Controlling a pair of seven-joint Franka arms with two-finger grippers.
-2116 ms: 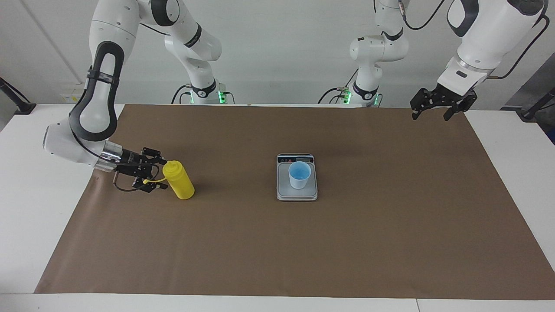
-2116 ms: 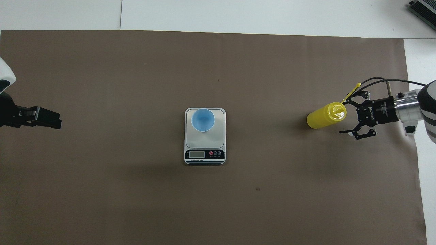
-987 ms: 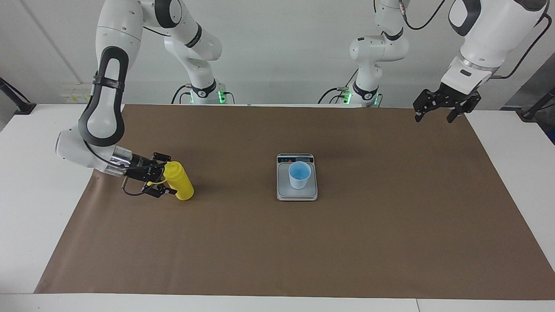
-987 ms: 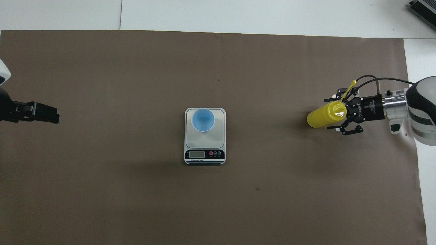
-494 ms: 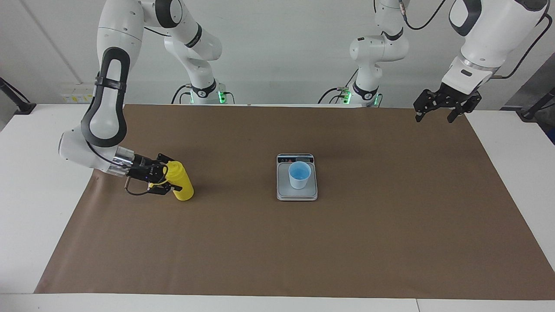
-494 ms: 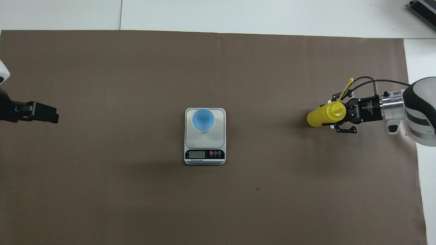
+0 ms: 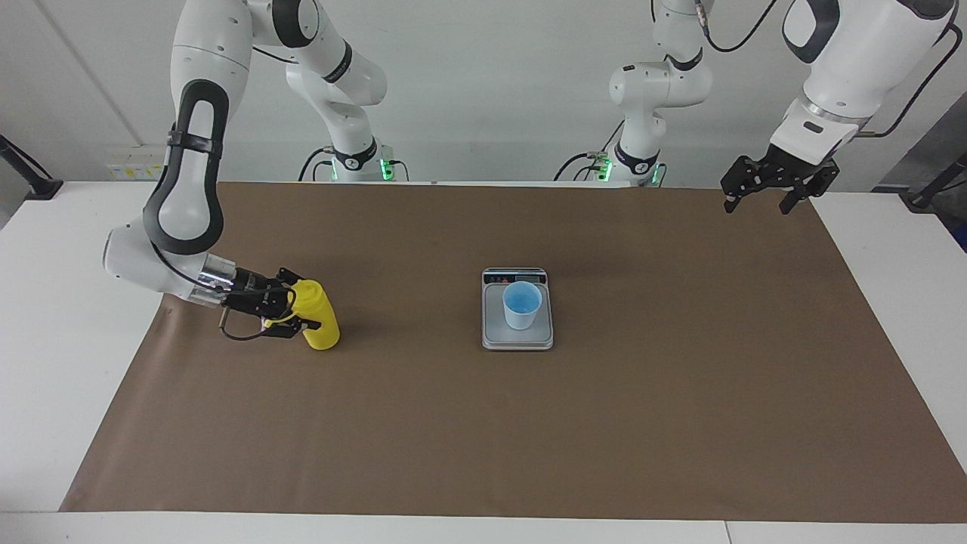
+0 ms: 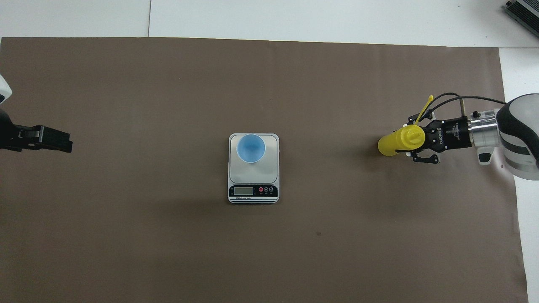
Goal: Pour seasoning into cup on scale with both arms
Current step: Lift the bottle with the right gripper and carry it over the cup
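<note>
The seasoning, a yellow squeeze bottle point(image 7: 323, 329) point(image 8: 390, 144), stands on the brown mat toward the right arm's end of the table. My right gripper point(image 7: 305, 310) point(image 8: 412, 145) reaches in low from the side and is shut on the bottle's upper part, with the yellow cap strap point(image 8: 424, 109) sticking out past it. The light-blue cup point(image 7: 522, 304) point(image 8: 251, 148) sits on the silver scale point(image 7: 517, 341) point(image 8: 264, 173) at mid-table, on the half of the plate away from the display. My left gripper point(image 7: 758, 199) point(image 8: 62, 144) waits open in the air over the mat's edge at the left arm's end.
A brown mat point(image 7: 483, 423) point(image 8: 168, 84) covers most of the white table. The scale's display strip point(image 8: 252, 191) faces the robots. A grey device point(image 8: 523, 12) lies on the table's corner farthest from the robots at the right arm's end.
My right gripper slid in around the bottle's top and closed on it; the bottle shifted slightly. The left arm hardly moved.
</note>
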